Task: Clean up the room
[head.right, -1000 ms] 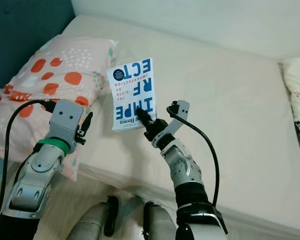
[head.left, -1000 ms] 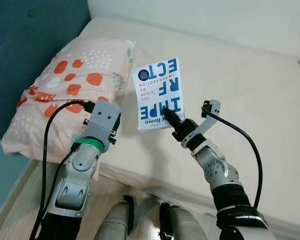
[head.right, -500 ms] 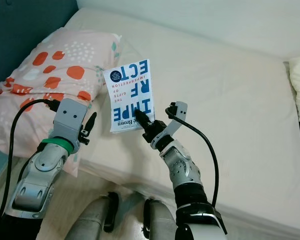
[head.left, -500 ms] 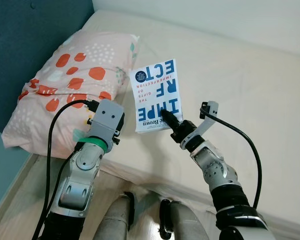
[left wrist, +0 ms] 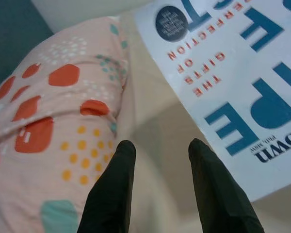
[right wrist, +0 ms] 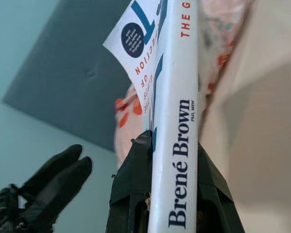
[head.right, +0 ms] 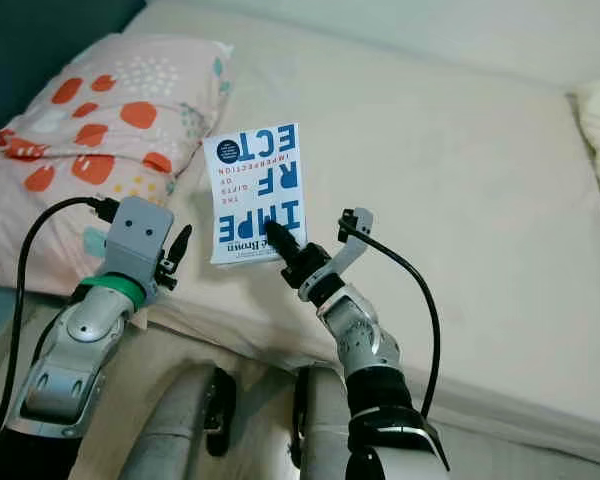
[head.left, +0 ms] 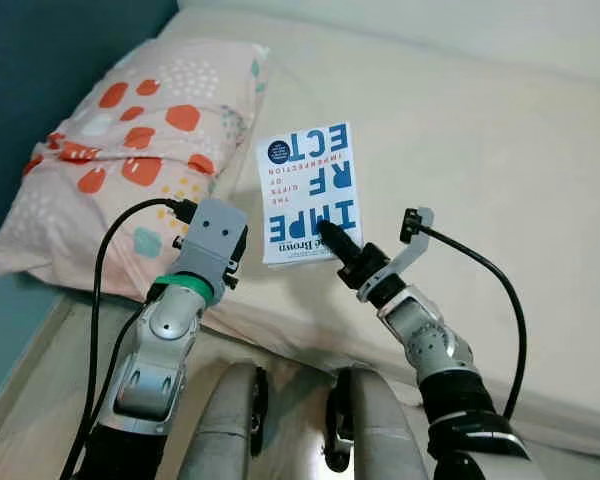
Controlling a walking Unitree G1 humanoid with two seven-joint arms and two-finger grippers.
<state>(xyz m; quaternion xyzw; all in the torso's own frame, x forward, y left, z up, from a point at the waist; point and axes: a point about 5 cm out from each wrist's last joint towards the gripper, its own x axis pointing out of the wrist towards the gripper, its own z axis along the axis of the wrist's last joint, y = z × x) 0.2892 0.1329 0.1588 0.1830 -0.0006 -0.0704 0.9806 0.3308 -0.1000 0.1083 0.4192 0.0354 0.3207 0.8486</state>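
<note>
— So, the book (head.left: 308, 196): what does it look like?

— White paperback, big blue block letters with smaller red lettering between them, and a dark round badge in one corner. From the head camera the cover reads upside down. The spine (right wrist: 177, 131) is white too, with "Brené Brown" printed in dark blue.

— Where is it?

— Held up above the near edge of the bed (head.left: 500, 170), cover facing the camera, tilted a little. The right gripper (head.left: 332, 245) has it by the lower edge; in the right wrist view the two black fingers (right wrist: 131, 184) are clamped on either side of the spine.

— And the other arm?

— The left gripper (head.right: 177, 252) is raised just beside the book, on the pillow's side, holding nothing. Its fingers (left wrist: 111, 189) stand apart with a narrow gap, pointing at the mattress between book and pillow.

— What's around it?

— A pink pillow (head.left: 130, 130) with orange blotches and small teal and yellow dots lies at the head of the bed, against a dark teal headboard (head.left: 50, 60).
</note>
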